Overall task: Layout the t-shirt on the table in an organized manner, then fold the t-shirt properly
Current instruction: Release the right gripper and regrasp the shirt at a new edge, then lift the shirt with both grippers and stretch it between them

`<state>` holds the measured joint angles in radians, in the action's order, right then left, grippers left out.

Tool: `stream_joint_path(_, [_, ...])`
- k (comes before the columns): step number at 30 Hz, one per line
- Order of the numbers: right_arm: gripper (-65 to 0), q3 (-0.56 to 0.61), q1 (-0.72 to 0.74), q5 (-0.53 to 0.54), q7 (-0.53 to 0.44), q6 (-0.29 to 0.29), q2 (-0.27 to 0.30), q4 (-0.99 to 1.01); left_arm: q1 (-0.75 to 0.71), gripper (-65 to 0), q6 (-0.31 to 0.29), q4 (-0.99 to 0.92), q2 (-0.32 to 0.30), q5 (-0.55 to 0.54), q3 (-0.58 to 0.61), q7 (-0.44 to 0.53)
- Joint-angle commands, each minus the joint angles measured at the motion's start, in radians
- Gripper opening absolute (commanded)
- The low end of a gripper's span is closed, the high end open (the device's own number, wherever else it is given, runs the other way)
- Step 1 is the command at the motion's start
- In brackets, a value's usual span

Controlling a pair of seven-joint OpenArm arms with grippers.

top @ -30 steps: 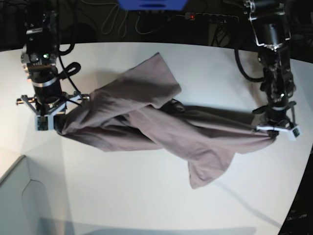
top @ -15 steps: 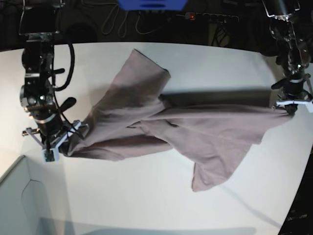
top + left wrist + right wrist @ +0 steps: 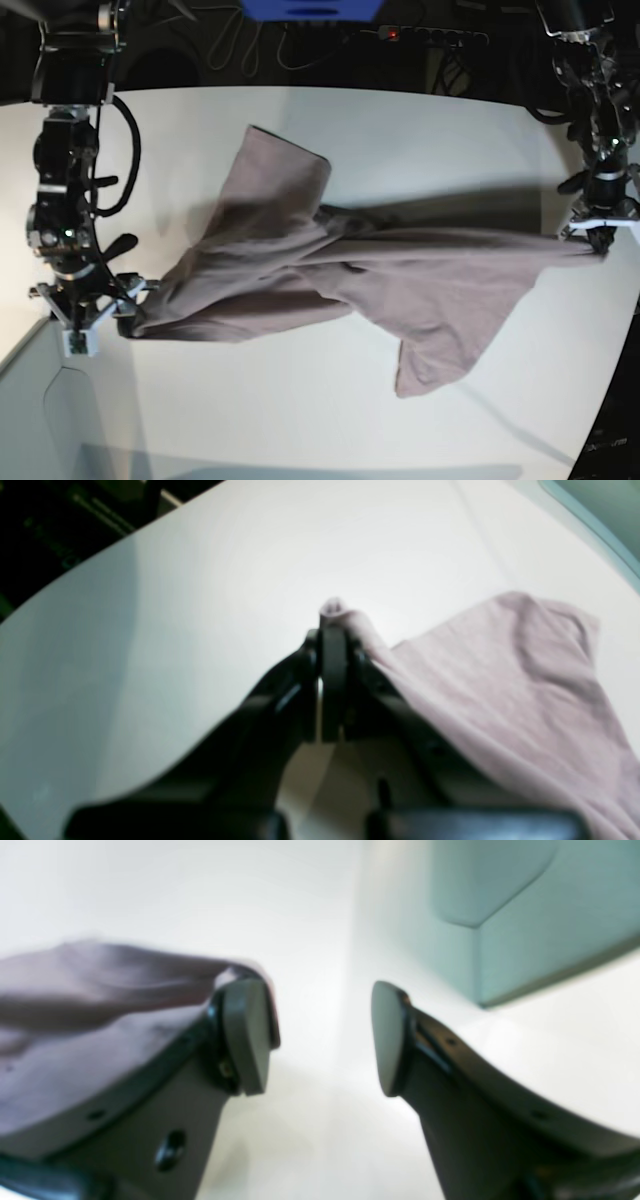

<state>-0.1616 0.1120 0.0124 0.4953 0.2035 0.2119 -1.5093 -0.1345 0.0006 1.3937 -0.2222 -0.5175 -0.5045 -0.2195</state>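
The mauve t-shirt (image 3: pixel 400 270) lies twisted and stretched across the white table (image 3: pixel 300 420), with one flap pointing to the back and one to the front. My left gripper (image 3: pixel 598 236) is at the shirt's right end. In the left wrist view it (image 3: pixel 332 630) is shut on a corner of the t-shirt (image 3: pixel 500 690). My right gripper (image 3: pixel 98 322) is at the shirt's left end. In the right wrist view it (image 3: pixel 320 1040) is open, with nothing between the pads, and the t-shirt (image 3: pixel 75 990) is draped over the outside of its left finger (image 3: pixel 245 1035).
A pale box-like corner piece (image 3: pixel 40 420) stands at the front left, close to the right gripper, and also shows in the right wrist view (image 3: pixel 525 915). Cables and a power strip (image 3: pixel 420 35) lie in the dark beyond the table's back edge. The table's curved edge runs just right of the left gripper.
The arms have moved apart and the shirt is stretched out longer and flatter. The right gripper has moved toward the front left corner. The left gripper sits at the far right edge.
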Motion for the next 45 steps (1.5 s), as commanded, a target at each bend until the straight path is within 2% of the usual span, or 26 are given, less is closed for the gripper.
stream_joint_path(1, [-32.5, -0.023, -0.008, -0.001, -0.027, -0.003, -0.006, -0.046, 0.02, -65.0, -0.006, 0.019, -0.019, 0.0, 0.005, 0.03])
stream_joint_path(6, [-32.5, -0.06, -0.16, -0.001, -0.027, -0.003, -0.099, -0.181, 0.045, -65.0, -0.006, 0.019, -0.018, 0.0, 0.036, 0.03])
stream_joint_path(10, [-32.4, -0.052, -0.203, -0.002, -0.031, -0.003, -0.154, -0.138, 0.051, -65.0, -0.006, 0.017, -0.015, 0.0, 0.039, 0.03])
stream_joint_path(13, [-32.3, -0.062, -0.163, -0.004, -0.033, -0.003, -0.153, -0.063, 0.051, -65.0, -0.006, 0.017, -0.015, 0.0, 0.039, 0.03])
stream_joint_path(16, [-32.3, -0.072, -0.117, -0.004, -0.031, -0.003, -0.11, -0.018, 0.049, -65.0, -0.006, 0.017, -0.019, 0.0, 0.039, 0.03])
stream_joint_path(19, [-32.3, -0.072, -0.111, -0.004, -0.027, -0.003, -0.098, -0.037, 0.043, -65.0, -0.006, 0.017, -0.019, 0.0, 0.037, 0.03])
stream_joint_path(23, [-32.3, -0.051, -0.185, -0.004, -0.027, -0.003, -0.131, -0.107, 0.04, -65.0, -0.006, 0.017, -0.019, 0.0, 0.034, 0.03])
stream_joint_path(30, [-32.4, 0.098, -0.318, -0.004, -0.027, -0.003, -0.21, -0.133, 0.04, -65.0, -0.006, 0.017, -0.019, 0.0, 0.033, 0.03])
stream_joint_path(35, [-32.3, 0.187, -0.335, -0.004, -0.028, -0.006, -0.211, -0.06, 0.04, -65.0, -0.006, 0.017, -0.019, 0.0, 0.033, 0.03])
stream_joint_path(40, [-32.4, 0.195, -0.315, -0.004, -0.03, -0.008, -0.211, 0.062, 0.04, -65.0, -0.006, 0.017, -0.019, 0.0, 0.033, 0.03])
stream_joint_path(45, [-32.5, 0.196, -0.317, -0.004, -0.031, -0.008, -0.207, 0.086, 0.04, -65.0, -0.006, 0.017, -0.019, 0.0, 0.033, 0.03])
